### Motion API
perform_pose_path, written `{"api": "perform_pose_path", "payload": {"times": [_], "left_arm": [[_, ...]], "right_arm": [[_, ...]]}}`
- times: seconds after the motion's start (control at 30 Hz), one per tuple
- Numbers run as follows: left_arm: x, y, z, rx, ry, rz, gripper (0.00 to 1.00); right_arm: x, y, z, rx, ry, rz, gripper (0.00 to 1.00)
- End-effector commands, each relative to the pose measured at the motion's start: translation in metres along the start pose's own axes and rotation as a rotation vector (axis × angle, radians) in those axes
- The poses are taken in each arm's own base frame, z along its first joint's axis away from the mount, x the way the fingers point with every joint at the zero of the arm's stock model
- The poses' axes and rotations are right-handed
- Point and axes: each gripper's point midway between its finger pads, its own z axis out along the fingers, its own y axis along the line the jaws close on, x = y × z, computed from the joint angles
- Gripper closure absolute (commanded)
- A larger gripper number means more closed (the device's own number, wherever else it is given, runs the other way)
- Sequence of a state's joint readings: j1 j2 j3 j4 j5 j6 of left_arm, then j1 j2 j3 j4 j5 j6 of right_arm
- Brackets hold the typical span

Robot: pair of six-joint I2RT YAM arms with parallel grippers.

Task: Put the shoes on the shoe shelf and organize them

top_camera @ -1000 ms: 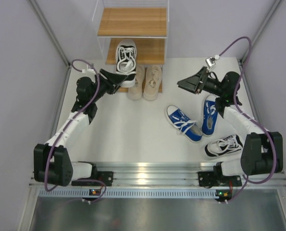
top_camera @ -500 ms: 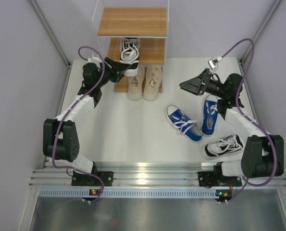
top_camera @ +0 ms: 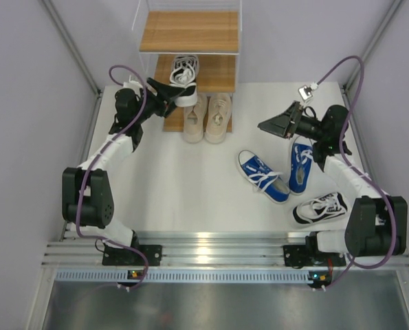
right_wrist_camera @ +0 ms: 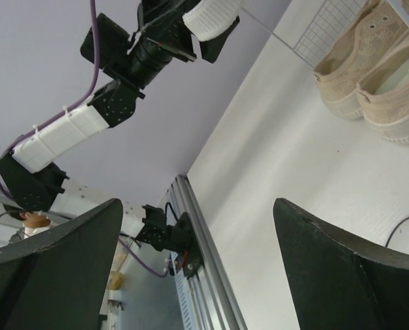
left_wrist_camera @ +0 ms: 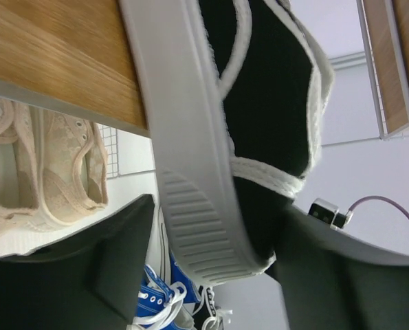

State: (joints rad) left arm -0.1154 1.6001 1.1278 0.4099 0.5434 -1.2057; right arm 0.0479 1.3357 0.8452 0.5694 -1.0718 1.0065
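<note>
Shoe shelf (top_camera: 211,31): cream pair (top_camera: 206,117) on lowest board | black-and-white sneaker (top_camera: 183,71): toe on middle board, heel past front edge; likely light, soft upper, firm ribbed sole, best pinched across heel | left gripper (left_wrist_camera: 216,210): jaws straddle that heel, clamped or loosened unclear | right gripper (top_camera: 264,126): wide open, empty, near blue sneakers (top_camera: 262,175).

A white table (top_camera: 190,185) filled the middle, closed in by plain pale-lilac walls (top_camera: 25,103) at nine, twelve and three o'clock. An aluminium rail (top_camera: 218,244) ran along six o'clock, grey metal flooring (top_camera: 211,306) beyond it. Light fell soft and even.
</note>
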Motion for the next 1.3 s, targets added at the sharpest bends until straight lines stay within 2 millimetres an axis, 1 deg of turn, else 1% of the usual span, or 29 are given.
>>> {"api": "perform_pose_path", "payload": {"times": [0.0,0.03,0.1,0.13,0.17,0.37,0.4,0.43,0.47,0.53,0.57,0.6,0.7,0.73,0.8,0.83,0.87,0.9,0.93,0.97,1.0,1.03,1.07,1.1,1.13,1.17,1.2,1.23,1.27], "left_arm": [[-0.027,-0.036,-0.011,0.079,-0.09,0.091,0.24],[-0.029,-0.035,-0.013,0.07,-0.099,0.102,0.19],[-0.029,-0.036,-0.02,0.06,-0.104,0.104,0.11],[-0.029,-0.035,-0.022,0.057,-0.105,0.102,0.04],[-0.029,-0.034,-0.024,0.056,-0.104,0.103,0.03],[-0.022,-0.029,-0.038,0.043,-0.09,0.101,0.02],[-0.02,-0.035,-0.041,0.056,-0.087,0.11,0.02],[-0.018,-0.033,-0.043,0.054,-0.082,0.11,0.02],[-0.017,-0.036,-0.045,0.06,-0.079,0.113,0.02],[-0.015,-0.046,-0.052,0.075,-0.076,0.133,0.02],[-0.015,-0.044,-0.052,0.067,-0.075,0.132,0.02],[-0.014,-0.049,-0.056,0.071,-0.077,0.154,0.02],[-0.011,-0.054,-0.063,0.06,-0.072,0.183,0.02],[-0.009,-0.052,-0.065,0.047,-0.067,0.183,0.02],[-0.007,-0.057,-0.071,0.047,-0.068,0.211,0.02],[-0.006,-0.057,-0.074,0.04,-0.068,0.219,0.02],[-0.004,-0.059,-0.079,0.03,-0.065,0.226,0.02],[-0.002,-0.058,-0.082,0.02,-0.063,0.25,0.02],[-0.002,-0.058,-0.085,0.01,-0.07,0.266,0.02],[0.002,-0.058,-0.093,-0.013,-0.067,0.276,0.02],[0.003,-0.056,-0.098,-0.027,-0.07,0.326,0.02],[0.004,-0.055,-0.102,-0.042,-0.073,0.35,0.02],[0.007,-0.048,-0.114,-0.098,-0.078,0.394,0.02],[0.008,-0.042,-0.12,-0.126,-0.085,0.419,0.02],[0.01,-0.036,-0.126,-0.158,-0.089,0.437,0.02],[0.01,-0.04,-0.138,-0.168,-0.123,0.47,0.02],[0.013,-0.034,-0.145,-0.195,-0.12,0.488,0.02],[0.02,-0.022,-0.15,-0.216,-0.115,0.483,0.02],[0.023,-0.029,-0.16,-0.2,-0.14,0.488,0.02]], "right_arm": [[-0.006,0.013,-0.009,0.001,0.02,-0.132,0.09],[-0.007,0.014,-0.009,0.004,0.027,-0.19,0.09],[-0.001,0.008,-0.013,0.038,0.055,-0.175,0.09],[-0.002,0.008,-0.013,0.041,0.059,-0.219,0.09],[0.0,0.007,-0.014,0.046,0.064,-0.222,0.09],[0.007,0.004,-0.02,0.068,0.087,-0.242,0.09],[0.007,0.004,-0.02,0.07,0.089,-0.246,0.09],[0.007,0.004,-0.02,0.072,0.093,-0.257,0.09],[0.008,0.004,-0.021,0.072,0.098,-0.263,0.09],[0.009,0.005,-0.022,0.074,0.113,-0.294,0.09],[0.01,0.004,-0.023,0.075,0.123,-0.299,0.08],[0.009,0.006,-0.023,0.069,0.126,-0.323,0.08],[0.017,0.005,-0.027,0.066,0.175,-0.365,0.09],[0.016,0.005,-0.028,0.06,0.187,-0.424,0.08],[0.025,0.003,-0.032,0.066,0.225,-0.428,0.08],[0.021,0.001,-0.033,0.07,0.237,-0.532,0.09],[0.033,-0.005,-0.039,0.095,0.282,-0.49,0.08],[0.029,-0.007,-0.041,0.089,0.307,-0.608,0.09],[0.031,-0.012,-0.045,0.109,0.336,-0.647,0.09],[0.037,-0.017,-0.049,0.126,0.379,-0.665,0.09],[0.046,-0.024,-0.058,0.132,0.453,-0.717,0.1],[0.052,-0.035,-0.066,0.182,0.513,-0.736,0.1],[0.06,-0.04,-0.075,0.203,0.568,-0.728,0.11],[0.063,-0.048,-0.081,0.21,0.614,-0.788,0.11],[0.063,-0.06,-0.09,0.267,0.662,-0.817,0.11],[0.065,-0.065,-0.096,0.29,0.693,-0.837,0.11],[0.069,-0.069,-0.104,0.303,0.731,-0.871,0.12],[0.069,-0.076,-0.114,0.355,0.774,-0.894,0.12],[0.072,-0.078,-0.121,0.38,0.803,-0.905,0.14]]}}
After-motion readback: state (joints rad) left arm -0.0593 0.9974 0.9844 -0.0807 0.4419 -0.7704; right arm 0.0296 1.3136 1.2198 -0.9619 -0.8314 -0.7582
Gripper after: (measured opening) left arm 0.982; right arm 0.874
